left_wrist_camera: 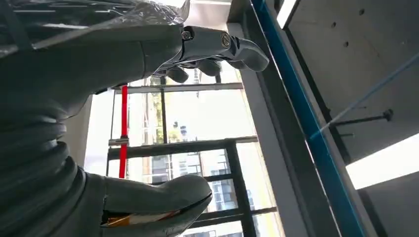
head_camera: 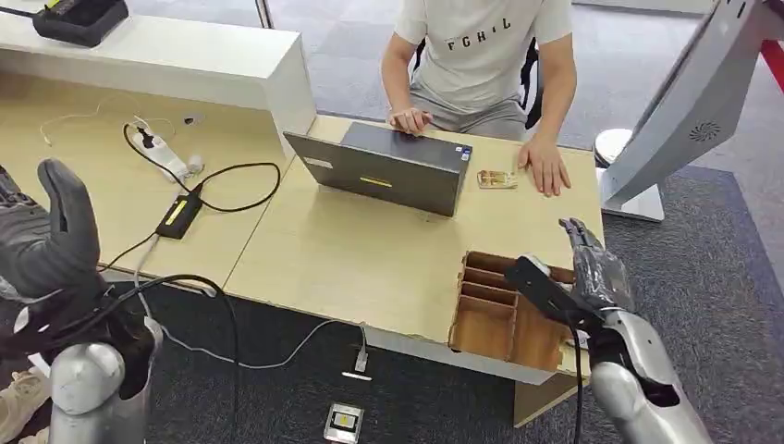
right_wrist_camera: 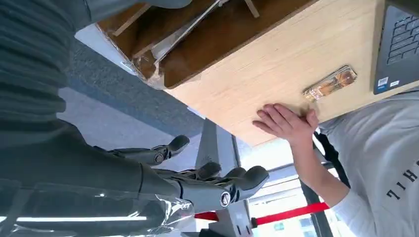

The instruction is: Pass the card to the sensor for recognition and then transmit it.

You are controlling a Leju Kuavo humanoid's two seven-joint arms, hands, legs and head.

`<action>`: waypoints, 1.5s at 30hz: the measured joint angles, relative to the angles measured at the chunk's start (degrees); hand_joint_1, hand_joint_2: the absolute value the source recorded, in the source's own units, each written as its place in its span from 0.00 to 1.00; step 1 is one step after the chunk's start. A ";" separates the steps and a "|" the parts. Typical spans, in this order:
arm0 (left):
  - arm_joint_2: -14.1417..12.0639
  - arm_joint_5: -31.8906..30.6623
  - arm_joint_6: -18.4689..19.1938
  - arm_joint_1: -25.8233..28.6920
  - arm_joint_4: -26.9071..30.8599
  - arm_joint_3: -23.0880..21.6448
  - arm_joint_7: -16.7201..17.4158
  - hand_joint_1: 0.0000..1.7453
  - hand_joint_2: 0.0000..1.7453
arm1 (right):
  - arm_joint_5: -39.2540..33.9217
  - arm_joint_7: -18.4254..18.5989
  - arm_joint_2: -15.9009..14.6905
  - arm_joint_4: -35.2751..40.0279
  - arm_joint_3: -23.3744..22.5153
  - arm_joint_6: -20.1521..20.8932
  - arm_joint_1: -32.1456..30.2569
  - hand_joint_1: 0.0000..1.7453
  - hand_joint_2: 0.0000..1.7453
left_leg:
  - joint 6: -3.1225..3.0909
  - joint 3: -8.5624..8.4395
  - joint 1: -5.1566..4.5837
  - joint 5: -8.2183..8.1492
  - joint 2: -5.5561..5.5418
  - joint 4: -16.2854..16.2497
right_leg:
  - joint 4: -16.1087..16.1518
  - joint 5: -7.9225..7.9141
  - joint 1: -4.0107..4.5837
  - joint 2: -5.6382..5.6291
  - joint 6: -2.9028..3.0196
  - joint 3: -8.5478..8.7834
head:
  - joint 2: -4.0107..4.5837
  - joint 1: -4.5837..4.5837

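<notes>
The card (head_camera: 496, 179), small with an orange-brown print, lies flat on the wooden table (head_camera: 370, 259) just right of the laptop (head_camera: 388, 166). A seated person's hand (head_camera: 547, 166) rests beside it. In the right wrist view the card (right_wrist_camera: 330, 84) lies close to that person's hand (right_wrist_camera: 286, 123). My right hand (head_camera: 582, 277) hovers over the wooden divider box (head_camera: 499, 310) at the table's near right corner, fingers spread, holding nothing (right_wrist_camera: 197, 177). My left hand (head_camera: 55, 240) is raised at the far left, fingers apart and empty (left_wrist_camera: 197, 54).
A white kiosk stand (head_camera: 684, 102) rises right of the table. Cables, a power strip (head_camera: 162, 148) and a black adapter (head_camera: 180, 215) lie on the lower desk at left. A small device (head_camera: 343, 423) sits on the carpet. A black machine (head_camera: 79, 18) stands on the white counter.
</notes>
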State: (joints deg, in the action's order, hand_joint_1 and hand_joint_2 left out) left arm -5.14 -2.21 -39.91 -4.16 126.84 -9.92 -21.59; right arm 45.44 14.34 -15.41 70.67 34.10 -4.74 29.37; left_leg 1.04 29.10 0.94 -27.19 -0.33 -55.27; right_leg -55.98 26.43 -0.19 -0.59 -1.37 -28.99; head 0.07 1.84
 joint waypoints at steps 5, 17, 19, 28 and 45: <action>0.11 0.17 0.00 0.20 0.24 0.00 -0.02 0.00 1.00 | 0.00 0.66 0.04 -2.46 -0.18 -0.57 0.30 0.00 1.00 | 0.00 0.00 0.00 0.00 -0.01 0.00 | 0.00 0.00 0.00 0.00 0.00 0.00 | 0.00 0.00; 0.20 0.33 0.00 0.12 0.48 0.02 0.52 0.00 1.00 | 0.18 1.07 -0.11 -6.78 -1.01 -1.01 0.29 1.00 1.00 | 0.00 0.00 0.00 0.00 0.00 0.00 | 0.00 0.00 0.00 0.00 0.00 -0.02 | 0.00 0.02; 0.22 0.28 0.00 0.12 0.55 0.02 0.70 0.00 1.00 | 0.24 0.92 -0.09 -7.18 -1.01 -1.03 0.30 1.00 1.00 | 0.00 -0.01 0.00 0.00 0.00 0.00 | 0.00 0.00 0.00 0.00 0.00 -0.01 | 0.00 0.00; 0.20 0.13 0.00 0.11 0.79 0.02 1.42 0.00 1.00 | 0.50 0.61 -0.09 -8.03 -1.09 -1.12 0.28 1.00 1.00 | 0.00 -0.01 0.00 0.00 0.00 0.00 | 0.00 0.00 0.00 0.00 0.00 -0.01 | 0.00 0.02; 0.20 -0.72 0.00 0.02 0.92 0.07 2.23 0.00 1.00 | 0.76 -0.37 0.44 -8.79 -1.38 -1.18 0.75 0.21 1.00 | 0.00 -0.02 0.00 0.00 0.00 0.00 | 0.00 0.00 0.00 -0.01 0.00 -0.01 | 0.00 0.00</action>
State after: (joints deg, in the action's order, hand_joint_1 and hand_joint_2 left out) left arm -4.94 -2.93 -39.91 -4.14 127.75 -9.86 -19.37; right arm 46.21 13.97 -14.97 61.88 32.72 -5.92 30.11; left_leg 1.04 29.08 0.94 -27.19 -0.33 -55.27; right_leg -55.98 26.43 -0.19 -0.60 -1.37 -28.99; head 0.07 1.84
